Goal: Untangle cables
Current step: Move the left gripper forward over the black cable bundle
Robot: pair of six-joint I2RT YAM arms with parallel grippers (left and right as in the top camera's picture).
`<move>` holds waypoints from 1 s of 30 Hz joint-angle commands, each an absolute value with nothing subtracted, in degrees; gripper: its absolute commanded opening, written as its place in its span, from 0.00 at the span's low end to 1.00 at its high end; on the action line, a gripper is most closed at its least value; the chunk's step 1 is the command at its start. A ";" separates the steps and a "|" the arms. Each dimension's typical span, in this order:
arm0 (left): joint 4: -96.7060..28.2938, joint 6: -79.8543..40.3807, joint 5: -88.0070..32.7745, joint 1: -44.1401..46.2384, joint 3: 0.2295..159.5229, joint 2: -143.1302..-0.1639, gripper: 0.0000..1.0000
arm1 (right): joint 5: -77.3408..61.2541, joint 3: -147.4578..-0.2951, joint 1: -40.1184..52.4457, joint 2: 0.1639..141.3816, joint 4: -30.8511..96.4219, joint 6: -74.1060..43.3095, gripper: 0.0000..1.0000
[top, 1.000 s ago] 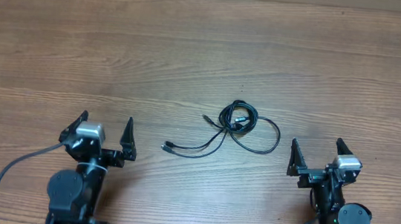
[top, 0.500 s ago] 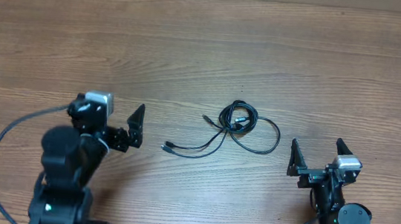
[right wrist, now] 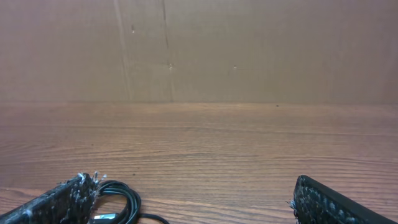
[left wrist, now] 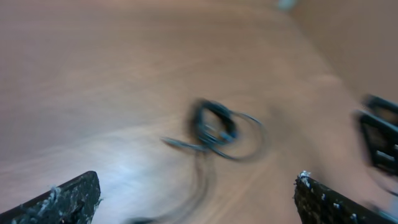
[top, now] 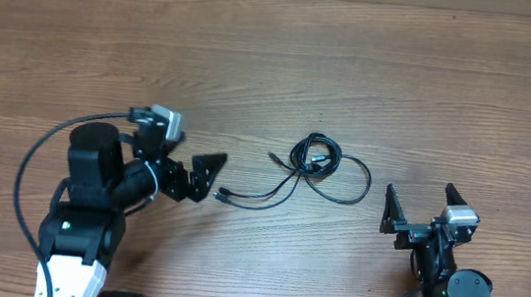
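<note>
Cables near the middle of the table, a little toward the near edge: two thin black cords, glossy and limp. Wound into a small tight coil, with a wide loop sagging out toward the right edge. From the coil, three strands trailing toward the left edge, each ending in a small plug, one short, two reaching farther. Long axis of the tangle roughly parallel to the near edge, tilted slightly, coil farther back, outermost plug nearer.

Left claw spread wide, turned on its side, pointing toward the right edge, well above the table near the outermost plug; no contact, nothing pinched. In the blurred left wrist view, spread fingers at the bottom corners, the tangle ahead between them.

Right claw also spread and empty, pointing toward the far edge, near the wide loop but apart from it. In the right wrist view, only a curl of cord beside one finger.

Judged nearer: the left arm, trailing end directly ahead along the line of reach. Probably calls for closing on that strand and drawing it toward the left edge. Risk: light, slippery cord on smooth wood-grain table, the coil liable to slide along whole rather than open.
</note>
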State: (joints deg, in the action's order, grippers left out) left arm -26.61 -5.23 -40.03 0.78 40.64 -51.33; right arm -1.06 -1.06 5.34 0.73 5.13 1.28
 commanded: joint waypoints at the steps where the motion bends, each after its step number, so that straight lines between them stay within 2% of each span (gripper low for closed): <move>1: -29.30 -7.94 -54.76 1.17 42.17 -53.28 1.00 | -0.71 -0.45 5.63 0.16 4.82 1.37 1.00; 11: -32.91 -10.96 -53.71 1.21 42.15 -59.27 0.99 | -0.71 -0.45 5.63 0.16 4.82 1.37 1.00; 23: -37.87 -16.78 -38.44 1.63 42.26 -59.51 1.00 | -0.71 -0.45 5.63 0.16 4.82 1.39 1.00; 30: -37.87 -18.39 -28.03 6.94 45.50 -59.51 1.00 | -0.71 -0.45 5.63 0.16 4.82 1.39 1.00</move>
State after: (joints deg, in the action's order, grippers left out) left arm -38.15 -16.32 -35.88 4.08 41.56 -59.29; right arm -1.06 -1.06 5.34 0.73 5.17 1.28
